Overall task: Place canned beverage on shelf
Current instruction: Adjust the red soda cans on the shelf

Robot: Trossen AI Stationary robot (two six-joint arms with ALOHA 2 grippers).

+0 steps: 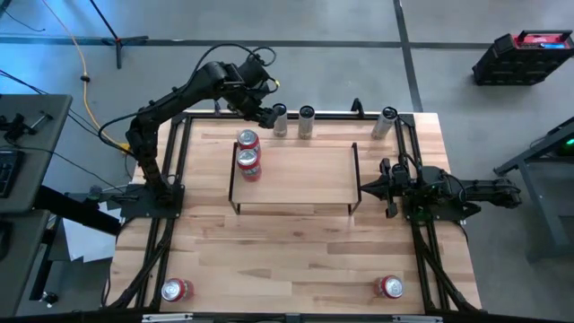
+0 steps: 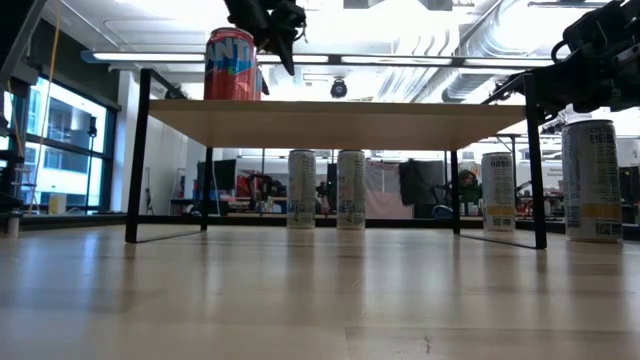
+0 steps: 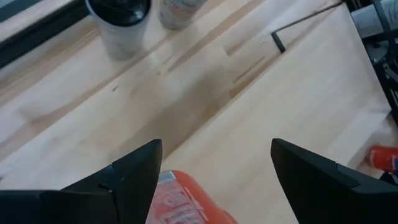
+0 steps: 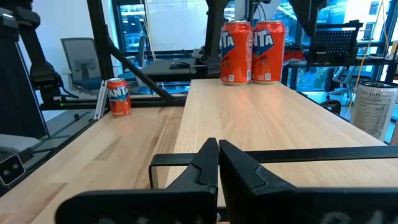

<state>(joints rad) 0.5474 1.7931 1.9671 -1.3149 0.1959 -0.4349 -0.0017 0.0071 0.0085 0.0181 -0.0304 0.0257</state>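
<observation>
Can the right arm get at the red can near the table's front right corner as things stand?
Probably yes: the red can stands alone on bare tabletop, and the right end effector, shut at the shelf's end rail, holds nothing.

The two orange cans [image 4: 252,51] on the shelf [image 4: 261,124] read "NTA"; a grey can [image 4: 372,109] reads "CELSIUS".

Two orange-red cans [image 1: 248,152] on the light-wood, black-framed shelf [image 1: 305,175]; pale silver-white cans [image 1: 292,120] behind.
</observation>
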